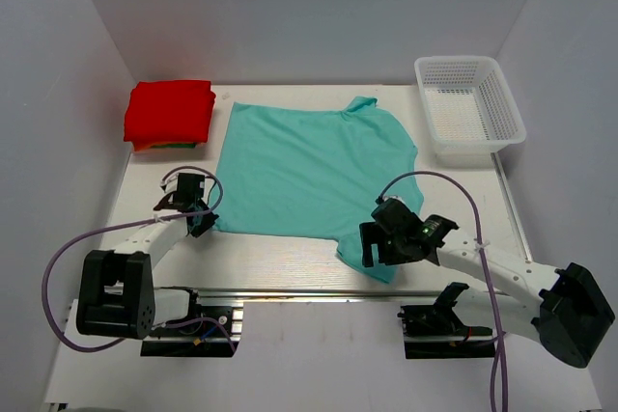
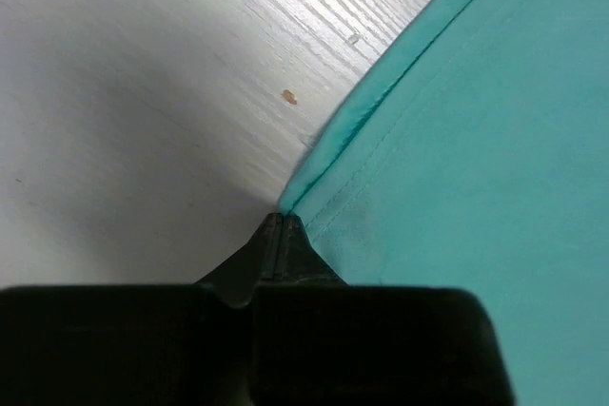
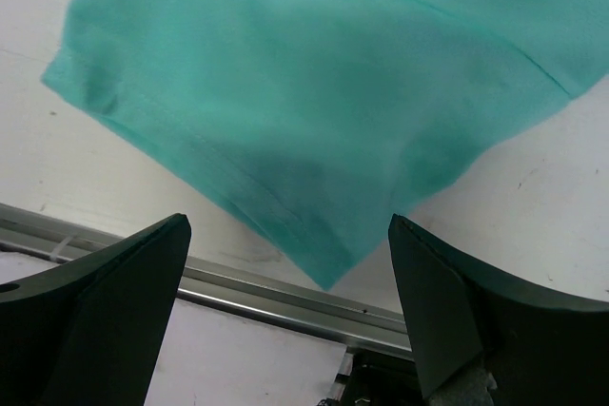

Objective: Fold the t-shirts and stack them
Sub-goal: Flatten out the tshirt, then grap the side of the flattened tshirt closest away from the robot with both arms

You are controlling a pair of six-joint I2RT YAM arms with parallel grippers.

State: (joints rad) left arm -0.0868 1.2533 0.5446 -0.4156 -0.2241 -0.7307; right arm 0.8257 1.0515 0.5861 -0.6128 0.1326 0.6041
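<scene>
Teal t-shirt [image 1: 314, 171], spread flat at the middle of the table [image 1: 270, 260]: a light, limp knit with stitched hems. It will probably sag and crease, so it is best lifted by its corners. Red t-shirt [image 1: 169, 111], folded, at the far-left corner. Right gripper [image 3: 285, 235], jaws spread wide over the near sleeve. Left gripper [image 2: 279, 227], fingers pressed together, pinching the teal t-shirt's near-left hem corner.

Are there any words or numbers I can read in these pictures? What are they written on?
No words, numbers or signs can be read in any view.
teal t-shirt: plain cloth, no print.
red t-shirt: folded, plain, no print showing.
white mesh basket: no label visible.
</scene>
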